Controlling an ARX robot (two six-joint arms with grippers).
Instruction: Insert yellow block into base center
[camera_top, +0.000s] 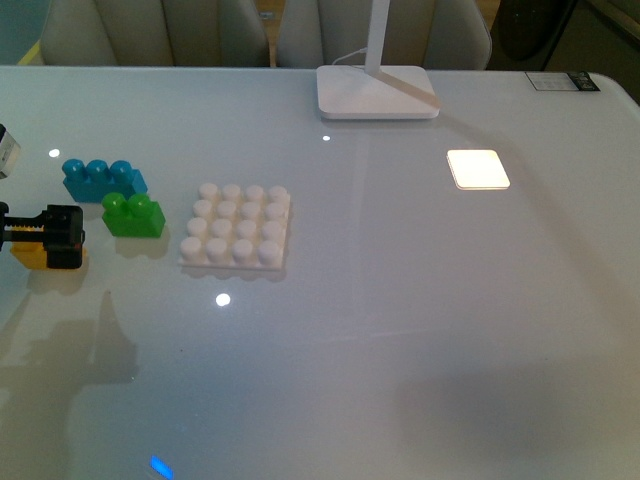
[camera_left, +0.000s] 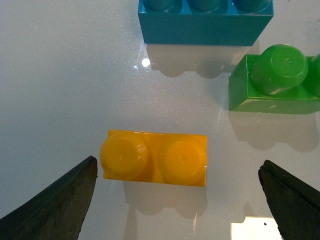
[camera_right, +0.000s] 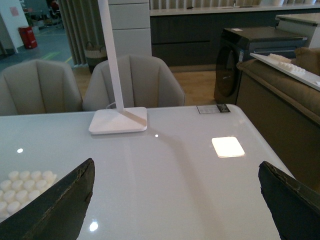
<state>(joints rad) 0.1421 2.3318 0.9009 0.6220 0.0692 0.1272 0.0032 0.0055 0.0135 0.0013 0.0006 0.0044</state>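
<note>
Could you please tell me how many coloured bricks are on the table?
3: blue brick far left, green brick beside it nearer the base, yellow block below the open left gripper.

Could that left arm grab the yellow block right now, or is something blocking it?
Probably yes. The left end effector hangs open astride the yellow block; the green brick and blue brick lie apart from it.
</note>
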